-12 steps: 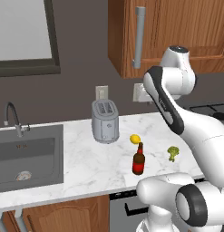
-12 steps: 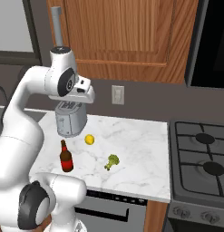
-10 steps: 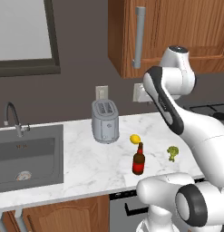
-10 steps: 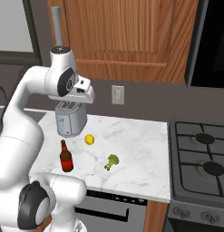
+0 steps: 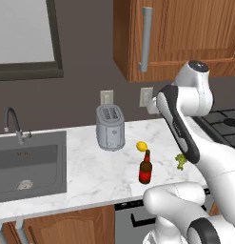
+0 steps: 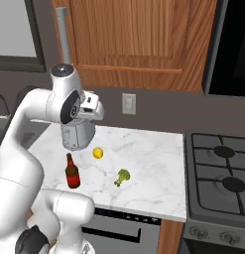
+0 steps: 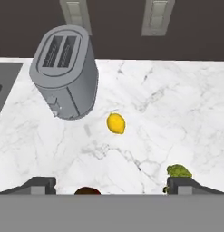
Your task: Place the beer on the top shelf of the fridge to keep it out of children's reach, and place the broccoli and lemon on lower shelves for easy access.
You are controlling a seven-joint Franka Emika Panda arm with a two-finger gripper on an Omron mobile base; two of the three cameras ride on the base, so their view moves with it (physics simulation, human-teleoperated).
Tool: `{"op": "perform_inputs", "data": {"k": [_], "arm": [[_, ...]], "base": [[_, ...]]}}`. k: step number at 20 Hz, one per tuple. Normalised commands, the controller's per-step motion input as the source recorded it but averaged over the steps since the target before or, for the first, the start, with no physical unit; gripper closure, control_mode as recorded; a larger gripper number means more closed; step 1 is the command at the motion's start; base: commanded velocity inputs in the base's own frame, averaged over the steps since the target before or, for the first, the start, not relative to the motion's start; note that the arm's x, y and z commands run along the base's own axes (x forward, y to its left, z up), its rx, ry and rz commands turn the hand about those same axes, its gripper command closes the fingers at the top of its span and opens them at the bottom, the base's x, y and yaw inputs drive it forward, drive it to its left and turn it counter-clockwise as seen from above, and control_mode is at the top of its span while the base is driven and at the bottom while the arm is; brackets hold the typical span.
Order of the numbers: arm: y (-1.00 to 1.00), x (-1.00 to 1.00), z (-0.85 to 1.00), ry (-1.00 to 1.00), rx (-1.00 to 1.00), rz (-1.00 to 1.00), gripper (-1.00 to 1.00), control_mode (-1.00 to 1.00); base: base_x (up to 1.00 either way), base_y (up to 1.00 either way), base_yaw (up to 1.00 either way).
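Three task things sit on the table (image 5: 90,171) beneath our hand (image 7: 111,186), whose fingers stand wide apart and empty: the beer (image 5: 145,167) upright directly below, the lemon (image 7: 116,123) beyond it, the broccoli (image 7: 178,171) rightward.

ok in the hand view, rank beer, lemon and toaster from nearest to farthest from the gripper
Measured from the open gripper in the hand view:
1. beer: its top sits at the bottom edge, between the fingertips.
2. lemon: middle of the counter, just ahead.
3. toaster: upper left, by the back wall.
The broccoli by the right fingertip is about as close as the beer; too close to call.
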Motion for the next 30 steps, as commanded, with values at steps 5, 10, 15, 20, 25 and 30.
{"op": "perform_inputs", "data": {"k": [5, 10, 15, 20, 25, 30], "arm": [[-0.56, -0.14, -0.21, 0.00, 0.00, -0.06, -1.00, -1.00], [-0.74, -0.02, -0.38, 0.07, 0.00, -0.16, -1.00, -1.00], [-0.67, 0.00, -0.43, 0.21, 0.00, -0.19, -1.00, -1.00], [-0.65, 0.00, -0.55, 0.24, 0.00, -0.20, -1.00, -1.00], [-0.51, 0.01, -0.56, 0.18, 0.04, -0.12, -1.00, -1.00], [-0.08, 0.05, -0.39, 0.06, 0.09, -0.01, -1.00, -1.00]], "base": [[0.00, 0.00, 0.00], [0.00, 0.00, 0.00], [0.00, 0.00, 0.00], [0.00, 0.00, 0.00], [0.00, 0.00, 0.00], [0.00, 0.00, 0.00]]}}
